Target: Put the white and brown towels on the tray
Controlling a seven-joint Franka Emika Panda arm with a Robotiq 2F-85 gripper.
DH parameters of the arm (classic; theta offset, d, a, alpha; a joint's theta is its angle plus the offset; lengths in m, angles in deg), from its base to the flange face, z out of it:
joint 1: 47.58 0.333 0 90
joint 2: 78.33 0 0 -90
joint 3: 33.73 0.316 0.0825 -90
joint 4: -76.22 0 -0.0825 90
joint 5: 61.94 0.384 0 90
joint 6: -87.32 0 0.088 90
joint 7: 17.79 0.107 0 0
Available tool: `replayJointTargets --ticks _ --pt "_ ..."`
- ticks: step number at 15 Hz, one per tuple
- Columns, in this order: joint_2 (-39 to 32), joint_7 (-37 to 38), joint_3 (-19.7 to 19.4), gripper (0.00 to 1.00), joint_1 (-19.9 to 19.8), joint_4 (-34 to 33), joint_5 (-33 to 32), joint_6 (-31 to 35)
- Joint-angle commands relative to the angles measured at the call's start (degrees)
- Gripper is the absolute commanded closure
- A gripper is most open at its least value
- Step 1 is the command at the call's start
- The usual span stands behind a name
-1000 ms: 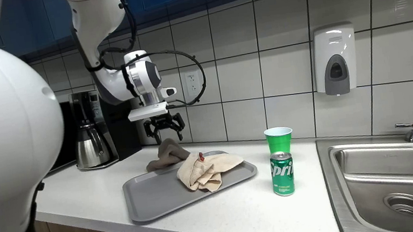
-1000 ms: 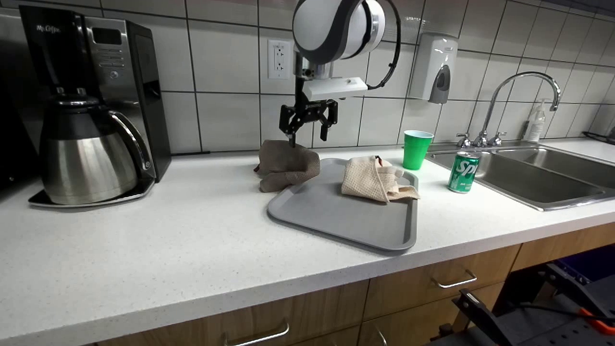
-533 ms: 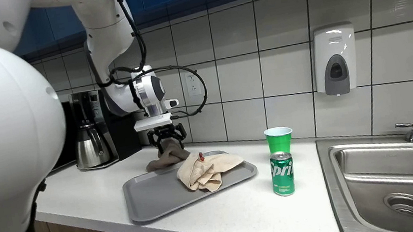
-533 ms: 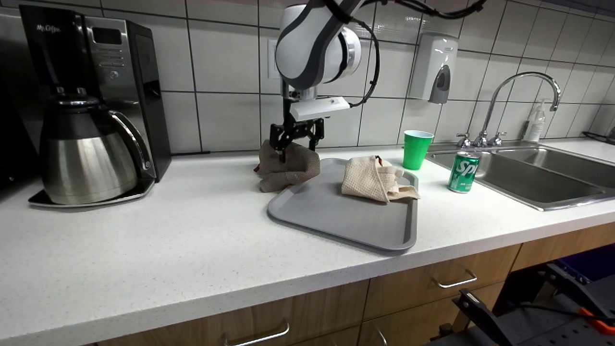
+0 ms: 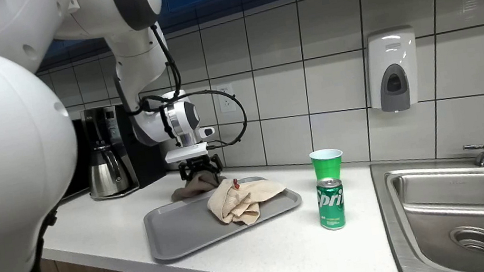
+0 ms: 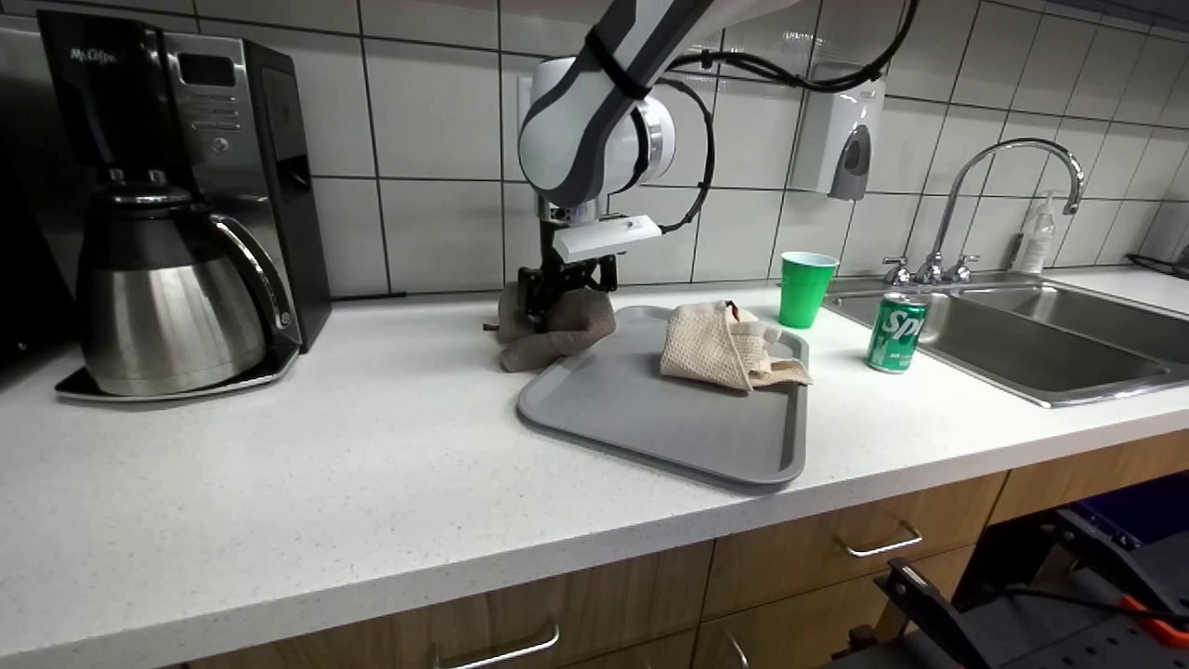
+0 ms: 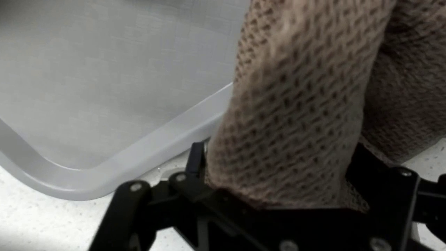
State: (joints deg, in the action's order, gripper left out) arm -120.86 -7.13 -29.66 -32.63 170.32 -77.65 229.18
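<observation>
In an exterior view I have my hand (image 5: 202, 174) down at the brown towel (image 5: 193, 189), which lies bunched just off a back corner of the tray (image 5: 175, 232). The cream towel (image 5: 232, 200) lies crumpled on the tray, toward the end where the green can (image 5: 331, 209) and the green cup (image 5: 327, 164) stand on the counter (image 5: 278, 248), just beyond the tray. The sink (image 5: 394, 218) is farther from the tray on that same side.

In an exterior view the coffee maker (image 6: 223, 121) stands well apart from the tray, and the brown towel rests on the counter just beside the tray, on the side facing it. One of my fingers (image 6: 533, 302) is in front of the brown towel.

In the wrist view a thick fold of the brown towel rises between my fingers, near the tray's corner. They are parted wide, straddling the fold; whether it touches the tray's rim I cannot tell.
</observation>
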Motion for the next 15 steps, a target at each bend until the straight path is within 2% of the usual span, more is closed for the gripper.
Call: replayJointTargets --ticks 1,10,11,15 --pt "-1.27 -3.09 -0.38 0.26 0.55 -3.55 1.56 -3.12" --pt "-0.33 -3.03 -0.82 0.95 1.47 -2.8 0.88 -3.6" --pt "0.25 -2.82 -1.1 1.0 1.88 -2.35 0.4 -3.58" --pt "3.47 -2.54 -1.24 0.98 2.61 0.1 -0.19 -2.32"
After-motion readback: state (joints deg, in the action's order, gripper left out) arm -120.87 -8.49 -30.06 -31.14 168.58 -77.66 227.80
